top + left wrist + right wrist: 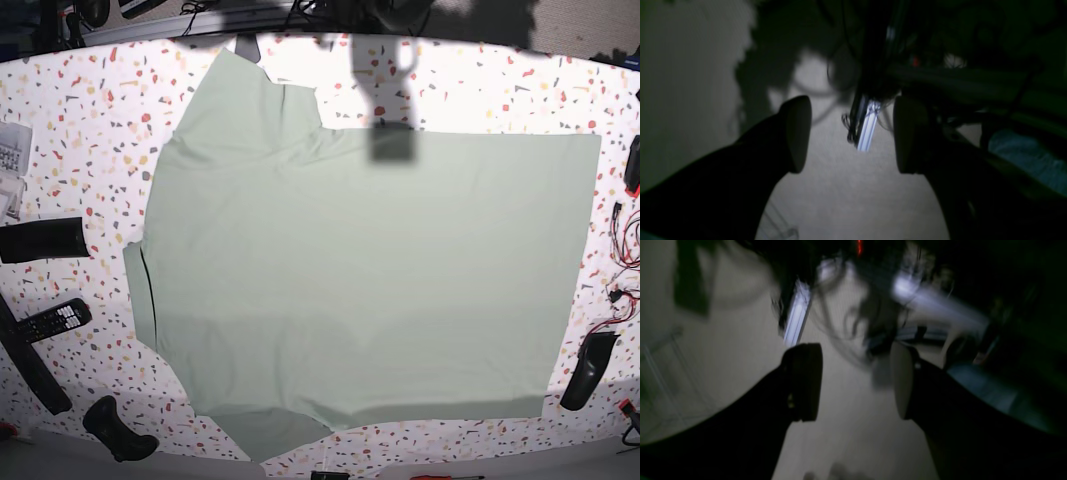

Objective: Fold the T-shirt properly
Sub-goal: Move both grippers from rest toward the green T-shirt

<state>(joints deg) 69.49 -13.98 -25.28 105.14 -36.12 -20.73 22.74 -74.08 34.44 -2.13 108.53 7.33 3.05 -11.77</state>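
Left gripper (851, 133): fingers parted, nothing between them; dim view.
Right gripper (857, 381): fingers spread, empty; picture blurred and dark.
T-shirt (370, 270): lay flat on the speckled table (80, 130); absent from both wrist views, which faced down at a grey surface off the table.
Arms: outside the base view.
Background: dark cables and frame, unclear.

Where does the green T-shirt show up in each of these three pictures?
Base: the T-shirt fills the middle, spread flat on the speckled table.
Left wrist: not in it; the picture is dim and blurred.
Right wrist: not in it; also dim and blurred.
Shared landmark: a bright metal bar, near centre in the left wrist view and upper left in the right wrist view; absent from base.
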